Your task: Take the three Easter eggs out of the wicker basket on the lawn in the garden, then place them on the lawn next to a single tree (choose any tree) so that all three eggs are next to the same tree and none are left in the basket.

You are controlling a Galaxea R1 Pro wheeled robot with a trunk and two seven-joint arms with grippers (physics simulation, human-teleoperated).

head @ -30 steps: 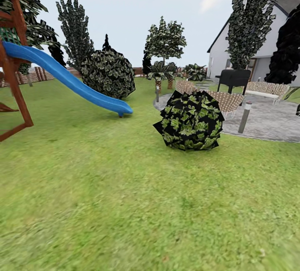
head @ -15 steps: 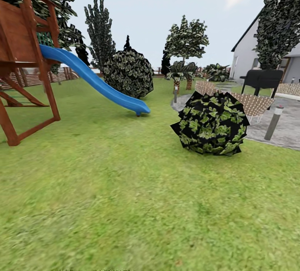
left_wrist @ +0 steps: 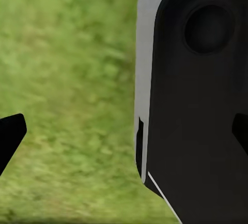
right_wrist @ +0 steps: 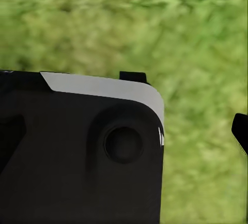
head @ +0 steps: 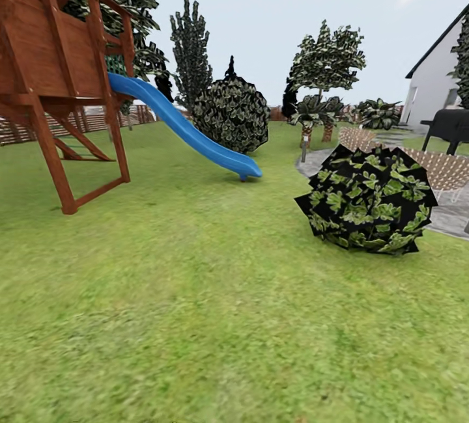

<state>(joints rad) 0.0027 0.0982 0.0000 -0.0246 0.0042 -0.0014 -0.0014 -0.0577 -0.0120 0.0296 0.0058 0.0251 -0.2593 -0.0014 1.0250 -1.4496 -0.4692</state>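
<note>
The robot stood on the lawn (head: 215, 319), which filled the whole lower part of the head view, and no egg and no wicker basket could be found in any picture, so their place could not be told from here. Ahead on the left was a wooden play tower (head: 58, 78) with a blue slide (head: 189, 130) coming down to the grass, and on the right a dark round bush (head: 368, 198) grew just beside the grey paved patio (head: 449, 218). Far behind, a tree (head: 326, 65) with pale leaves stood near the fence. In the left wrist view the tips of the left pincer (left_wrist: 126, 131) showed at both edges, well apart, with only grass and a dark part of the robot's body (left_wrist: 196, 105) between them, so it was wide open and held nothing. In the right wrist view both dark fingertips (right_wrist: 240, 131) showed, well apart, so the right pincer was wide open. The risk seemed to be in the driving: while searching for the basket, the robot could hit the tower legs or the bush, or lose time going the wrong way.
</note>
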